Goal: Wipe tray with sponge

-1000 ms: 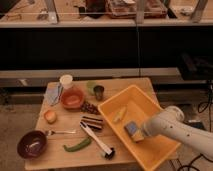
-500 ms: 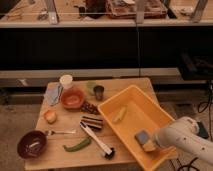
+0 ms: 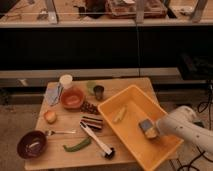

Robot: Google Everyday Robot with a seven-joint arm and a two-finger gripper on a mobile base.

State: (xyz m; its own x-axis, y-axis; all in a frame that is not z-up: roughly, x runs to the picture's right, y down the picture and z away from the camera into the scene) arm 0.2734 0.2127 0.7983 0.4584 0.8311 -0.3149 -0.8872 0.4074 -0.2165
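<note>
The yellow-orange tray [image 3: 131, 103] sits at an angle on the right part of the wooden table. Inside it, near its right wall, lies the sponge [image 3: 146, 125], grey-blue face up with yellow below. My gripper [image 3: 152, 131] comes in from the right on a white arm [image 3: 187, 127] and is shut on the sponge, pressing it against the tray floor. A pale yellow banana-like piece [image 3: 119, 115] lies in the tray's left half, apart from the sponge.
Left of the tray are an orange-red bowl [image 3: 72, 98], white cup [image 3: 66, 80], dark cup [image 3: 99, 91], blue cloth [image 3: 53, 94], striped block [image 3: 92, 122], black brush [image 3: 97, 142], green pepper [image 3: 76, 145], fork [image 3: 60, 132] and purple bowl [image 3: 32, 144]. A dark shelf stands behind.
The gripper and sponge slid from the tray's middle toward its right near side, then a little back toward the far wall. The arm drew back to the right.
</note>
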